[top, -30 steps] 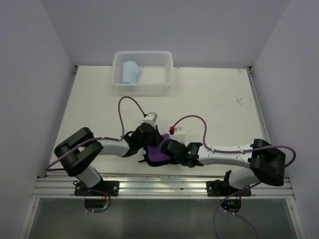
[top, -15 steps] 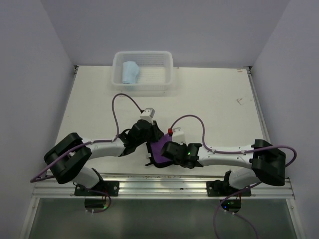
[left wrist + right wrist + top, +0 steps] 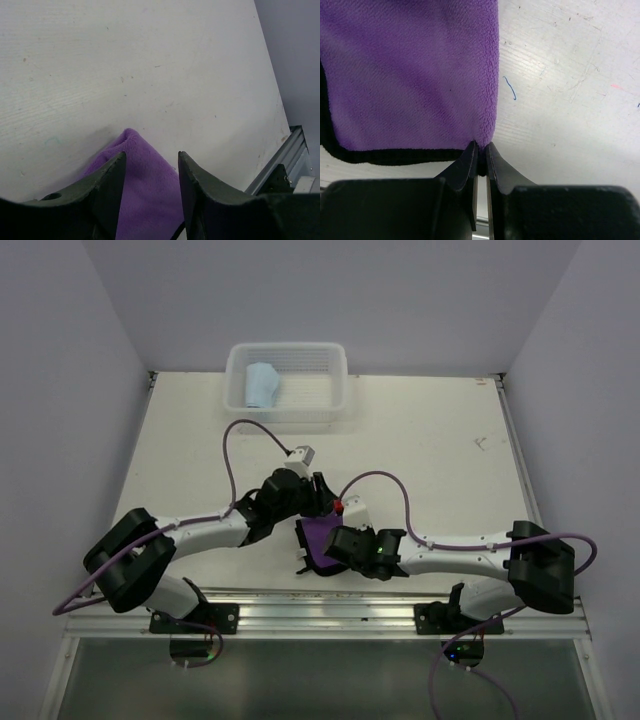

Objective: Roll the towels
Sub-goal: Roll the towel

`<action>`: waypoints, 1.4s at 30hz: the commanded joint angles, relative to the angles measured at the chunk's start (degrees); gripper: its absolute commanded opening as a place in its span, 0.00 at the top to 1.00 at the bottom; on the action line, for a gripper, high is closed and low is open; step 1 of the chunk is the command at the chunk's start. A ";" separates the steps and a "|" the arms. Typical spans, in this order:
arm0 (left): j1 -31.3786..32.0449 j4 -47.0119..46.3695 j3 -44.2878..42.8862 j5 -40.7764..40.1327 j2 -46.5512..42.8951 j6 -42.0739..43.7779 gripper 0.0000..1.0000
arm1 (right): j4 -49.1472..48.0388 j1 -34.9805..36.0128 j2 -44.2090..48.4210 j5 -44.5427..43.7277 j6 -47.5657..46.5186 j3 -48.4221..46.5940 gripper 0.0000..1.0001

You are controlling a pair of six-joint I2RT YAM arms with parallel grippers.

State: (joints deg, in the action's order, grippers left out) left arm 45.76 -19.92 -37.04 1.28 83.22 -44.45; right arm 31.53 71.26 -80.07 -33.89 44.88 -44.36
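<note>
The purple towel, with a dark edge, lies folded on the table near the front, between my two grippers. My right gripper is shut on its near corner; in the right wrist view the fingertips pinch the purple towel where purple meets the black hem. My left gripper hovers at the towel's far end. Its jaws stand open, and the purple towel shows between them, untouched, below the left gripper. The light blue towel lies rolled in the white basket.
The white basket stands at the back of the table, left of centre. An aluminium rail runs along the near edge just in front of the towel. Purple cables loop above both arms. Walls close in both sides.
My left gripper has opened and let go of the purple towel, moving slightly away toward the back. The right gripper keeps its hold and has shifted a little right.
</note>
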 commanded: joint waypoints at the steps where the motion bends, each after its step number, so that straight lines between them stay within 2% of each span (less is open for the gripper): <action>1: -0.14 3.21 -5.31 4.17 0.01 -0.55 0.50 | -0.06 0.37 1.94 -3.38 -0.76 -1.78 1.00; 15: -0.05 16.22 -12.62 4.79 5.81 2.70 0.49 | -0.77 0.98 1.32 -5.40 -1.03 -2.40 1.00; 23: 0.56 21.75 -15.69 3.21 7.30 4.19 0.44 | -1.12 1.24 1.41 -6.19 -0.15 -1.87 1.00; 42: 2.49 25.90 -19.30 -1.10 10.91 4.28 0.43 | -2.70 2.12 2.47 -7.33 0.21 -0.64 1.00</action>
State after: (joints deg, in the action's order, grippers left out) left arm 47.83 5.45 -53.91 1.50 94.52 -40.91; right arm 30.81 72.82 -78.74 -38.26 43.94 -44.42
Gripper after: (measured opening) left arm 0.572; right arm 0.101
